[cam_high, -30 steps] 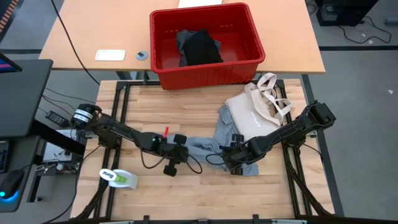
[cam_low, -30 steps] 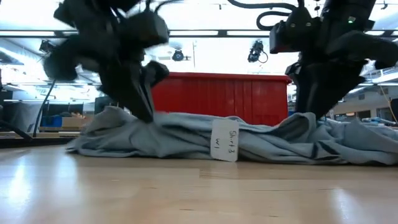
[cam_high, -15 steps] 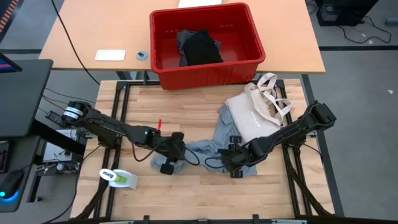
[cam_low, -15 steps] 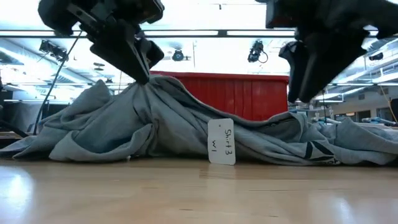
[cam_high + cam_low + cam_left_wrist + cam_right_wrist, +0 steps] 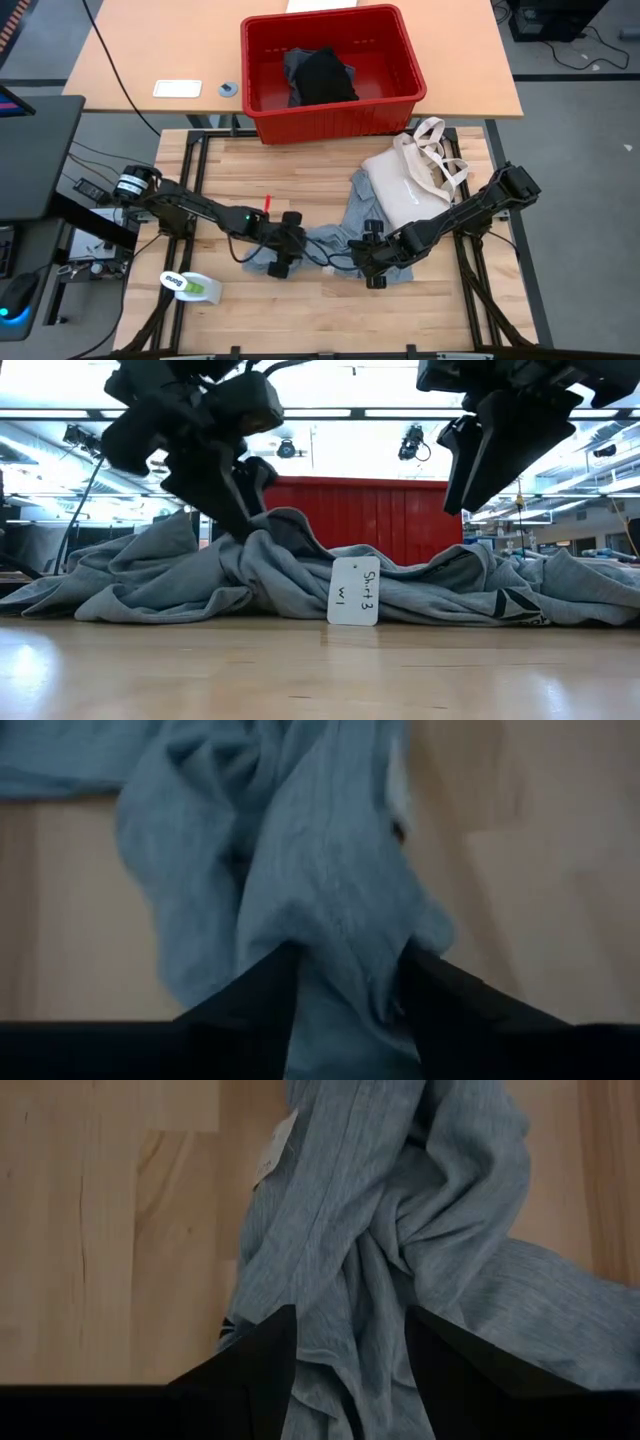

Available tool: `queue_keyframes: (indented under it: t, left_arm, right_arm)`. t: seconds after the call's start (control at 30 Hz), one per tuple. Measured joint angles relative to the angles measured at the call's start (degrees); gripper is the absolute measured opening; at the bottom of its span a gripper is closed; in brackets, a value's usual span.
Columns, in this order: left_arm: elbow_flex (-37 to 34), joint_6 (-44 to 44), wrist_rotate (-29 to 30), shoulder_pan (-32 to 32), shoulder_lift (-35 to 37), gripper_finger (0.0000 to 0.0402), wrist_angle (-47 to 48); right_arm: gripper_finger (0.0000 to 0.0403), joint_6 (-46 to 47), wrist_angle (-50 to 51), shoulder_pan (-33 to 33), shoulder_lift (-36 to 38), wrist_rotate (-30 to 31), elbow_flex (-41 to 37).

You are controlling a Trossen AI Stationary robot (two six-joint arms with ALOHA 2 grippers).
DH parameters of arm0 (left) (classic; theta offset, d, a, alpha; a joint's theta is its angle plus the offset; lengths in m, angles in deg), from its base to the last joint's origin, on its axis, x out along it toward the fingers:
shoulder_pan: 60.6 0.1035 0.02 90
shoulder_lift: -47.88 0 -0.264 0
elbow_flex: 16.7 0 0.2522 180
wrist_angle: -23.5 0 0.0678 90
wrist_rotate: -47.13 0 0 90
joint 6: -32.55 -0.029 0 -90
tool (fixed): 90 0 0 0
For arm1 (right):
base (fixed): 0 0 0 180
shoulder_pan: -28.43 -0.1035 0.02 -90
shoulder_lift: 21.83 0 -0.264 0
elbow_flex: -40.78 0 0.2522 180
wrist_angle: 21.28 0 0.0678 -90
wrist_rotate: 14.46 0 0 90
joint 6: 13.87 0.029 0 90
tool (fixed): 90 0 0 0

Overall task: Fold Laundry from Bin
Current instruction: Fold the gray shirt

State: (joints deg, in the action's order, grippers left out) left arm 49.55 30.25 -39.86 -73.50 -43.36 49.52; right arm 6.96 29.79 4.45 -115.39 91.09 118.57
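Laundry is lying in two places in the high view: a light grey T-shirt (image 5: pixel 335 240) is bunched on the wooden tabletop (image 5: pixel 300 180) between the left tool (image 5: pixel 283 255) and the right tool (image 5: pixel 368 262), and a black garment (image 5: pixel 325 78) is sitting in the red bin (image 5: pixel 330 110) well beyond both tools. A cream tote bag (image 5: pixel 410 180) is resting just past the right tool, lying over the shirt's far end. A green and white roll (image 5: pixel 192 286) is lying apart, on the outer side of the left tool.

In the low view the left tool (image 5: pixel 235 520) is pressing down into a raised fold of the T-shirt (image 5: pixel 200 575), while the right tool (image 5: pixel 480 475) is hanging just above the cloth. A white tag (image 5: pixel 355 590) is standing at the shirt's near edge, between the two tools, with the bin (image 5: pixel 380 515) behind it.

In the left wrist view the left tool (image 5: pixel 345 990) is standing spread, with a ridge of the T-shirt (image 5: pixel 310 870) lying between its fingers (image 5: pixel 250 1005).

In the right wrist view the right tool (image 5: pixel 350 1350) is standing spread too, its fingers (image 5: pixel 255 1355) straddling a twist of the T-shirt (image 5: pixel 400 1250), and I cannot tell whether they are gripping it.
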Motion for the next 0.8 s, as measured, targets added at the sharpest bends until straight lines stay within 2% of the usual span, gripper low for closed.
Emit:
queue_keyframes:
  t: [0.1,0.43,0.5,0.63,0.73,0.8]
  left_arm:
    - [0.0,1.6,-1.6,0.0,0.6,0.0183,-2.3]
    - [0.1,0.1,-0.8,0.4,1.0,0.0183,-3.1]
    - [0.7,-0.8,2.0,0.6,1.0,0.0183,-2.5]
    - [1.6,-4.4,11.3,0.8,1.0,0.0179,-1.4]
    - [1.6,-6.6,12.5,1.0,1.0,0.0159,-1.0]
    - [1.6,-6.8,11.9,0.9,1.0,0.0131,0.1]
  right_arm:
    - [0.0195,0.0,0.0,0.0,0.0,0.0,0.0]
    - [0.0195,0.0,-0.2,0.1,0.0,1.0,0.0]
    - [0.0195,-0.1,-0.3,0.1,0.0,0.9,0.0]
    - [0.0195,-1.5,-2.3,0.1,0.0,1.7,0.0]
    - [0.0195,-1.9,-3.7,0.0,0.0,3.8,0.0]
    - [0.0195,-2.0,-4.7,0.0,0.0,4.7,0.0]
